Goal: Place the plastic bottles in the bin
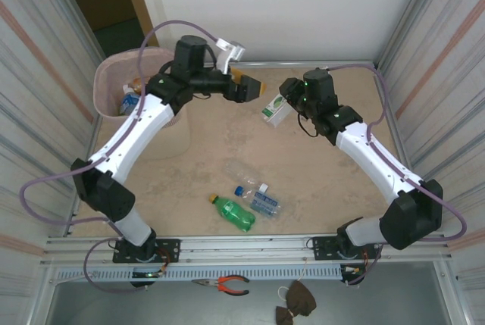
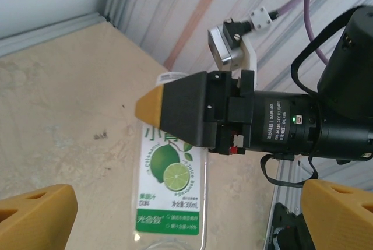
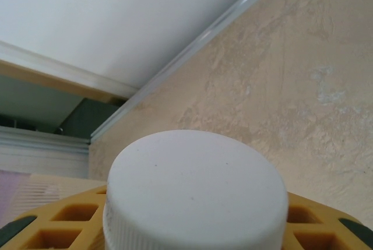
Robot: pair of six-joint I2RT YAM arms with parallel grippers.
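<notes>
Right jaws pinching lime bottle [image 2: 169,186] near cap; left jaws spread wide facing it. Likely handover, bin [image 1: 104,82] on left.

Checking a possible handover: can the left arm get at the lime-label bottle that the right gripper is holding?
Probably yes. The left gripper is open and faces the lime-label bottle, whose labelled body is bare. The right gripper grips it only up near the white cap.

The lime-label bottle [image 2: 169,203] is cut off below, its neck behind the right fingers [image 2: 175,110].
</notes>
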